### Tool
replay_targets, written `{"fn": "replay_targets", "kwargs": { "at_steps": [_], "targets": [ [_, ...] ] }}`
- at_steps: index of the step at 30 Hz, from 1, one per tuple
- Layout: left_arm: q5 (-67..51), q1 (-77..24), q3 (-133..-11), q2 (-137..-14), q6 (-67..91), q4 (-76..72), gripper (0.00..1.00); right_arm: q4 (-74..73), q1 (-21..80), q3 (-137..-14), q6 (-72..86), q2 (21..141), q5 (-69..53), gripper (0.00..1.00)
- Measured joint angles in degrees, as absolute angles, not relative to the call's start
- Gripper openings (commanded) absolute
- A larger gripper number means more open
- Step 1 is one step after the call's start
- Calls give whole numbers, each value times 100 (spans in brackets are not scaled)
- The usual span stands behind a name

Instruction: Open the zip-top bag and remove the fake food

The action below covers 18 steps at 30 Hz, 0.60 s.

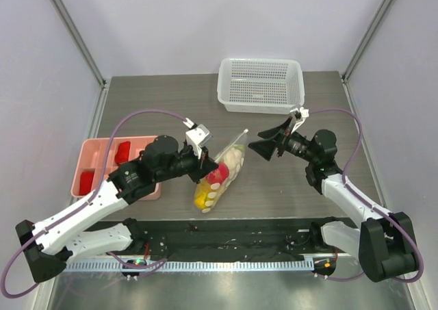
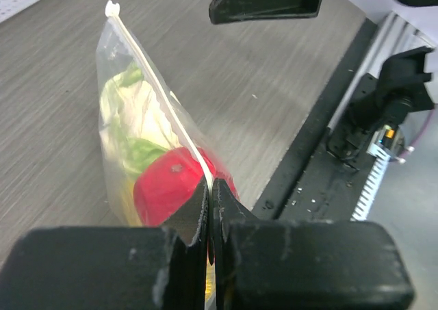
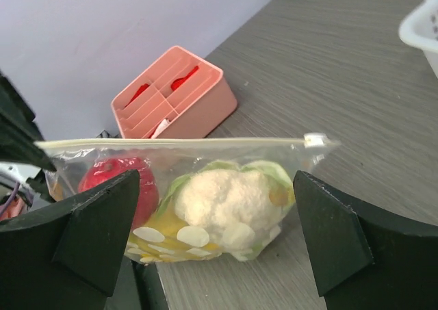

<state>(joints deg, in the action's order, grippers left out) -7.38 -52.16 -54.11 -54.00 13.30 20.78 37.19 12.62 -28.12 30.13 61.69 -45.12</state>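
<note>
The left end effector [image 1: 209, 163] clamps the top edge of the zip-top bag [image 1: 224, 172], fake food [image 3: 226, 200] inside, while the right end effector [image 1: 267, 140] stands open beside it.

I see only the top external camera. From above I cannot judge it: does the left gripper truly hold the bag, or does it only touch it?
Observer: It holds it. In the left wrist view the left gripper is shut on the zip edge of the zip-top bag.
Operator: And the right one, is it closed on something?
Observer: No. In the right wrist view the right gripper is open; the bag shows between its fingers, not pinched.
Operator: Is the zip open?
Observer: It looks shut. The right wrist view shows one unbroken line up to the white slider at the end.
</note>
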Motion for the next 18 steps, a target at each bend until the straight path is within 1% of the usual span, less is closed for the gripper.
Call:
{"fn": "replay_targets", "kwargs": {
  "at_steps": [4,8,12,18],
  "targets": [
    [-1127,-5068,-5739,-5507,1356,2276,0,4534,1262,-2571,3050,6224,-4888,100],
    [-1330,-4965,-6010,-5625,1420,2346,0,5465,1258,-2344,3323,6724,-5057,100],
    [-1487,-4910,-6143,-5699,1481,2440,0,5596,1219,-2003,3376,6836,-4963,100],
    [-1782,-4893,-6178,-5804,1601,2432,0,5634,1214,-1804,3387,6925,-4681,99]
  ]
}}
